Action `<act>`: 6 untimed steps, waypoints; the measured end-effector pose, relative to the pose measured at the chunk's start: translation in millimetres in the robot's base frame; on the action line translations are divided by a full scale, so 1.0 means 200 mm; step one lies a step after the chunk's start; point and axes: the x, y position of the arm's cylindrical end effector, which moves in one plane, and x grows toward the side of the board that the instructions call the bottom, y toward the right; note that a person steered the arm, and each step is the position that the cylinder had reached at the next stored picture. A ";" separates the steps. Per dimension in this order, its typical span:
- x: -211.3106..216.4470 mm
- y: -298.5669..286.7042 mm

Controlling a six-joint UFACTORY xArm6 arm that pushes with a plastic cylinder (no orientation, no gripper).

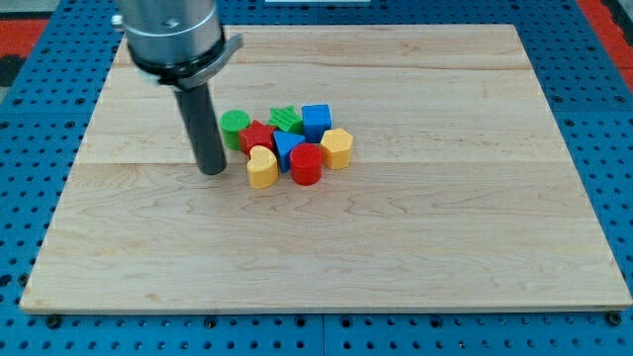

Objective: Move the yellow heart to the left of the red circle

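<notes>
The desk (415, 247) is a pale wooden board, and all the blocks sit bunched together on it, a bit above the middle.

Take the red circle (306, 164) as the marker. It is a short round red block at the near edge of the bunch. The yellow heart (262, 167) lies just to the view's left of it, also at the near edge. The two look very close, but not touching; a small gap shows between them.

My tip (212, 170) rests on the desk farther to the view's left of the red circle, past the yellow heart and a little apart from the heart. The arm has no gripper, only this dark rod, so nothing is held.

Just behind the red circle is a blue triangle. Up and to the view's right of the red circle is another yellow block (337, 147). Up and to the left is a red block (257, 135) with points. Farther back still are a green round block (234, 127), a green pointed block (286, 119) and a blue cube (316, 121).
</notes>
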 end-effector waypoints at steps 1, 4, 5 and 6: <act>0.11 0.05; 0.03 0.35; 0.16 0.36; 0.17 0.47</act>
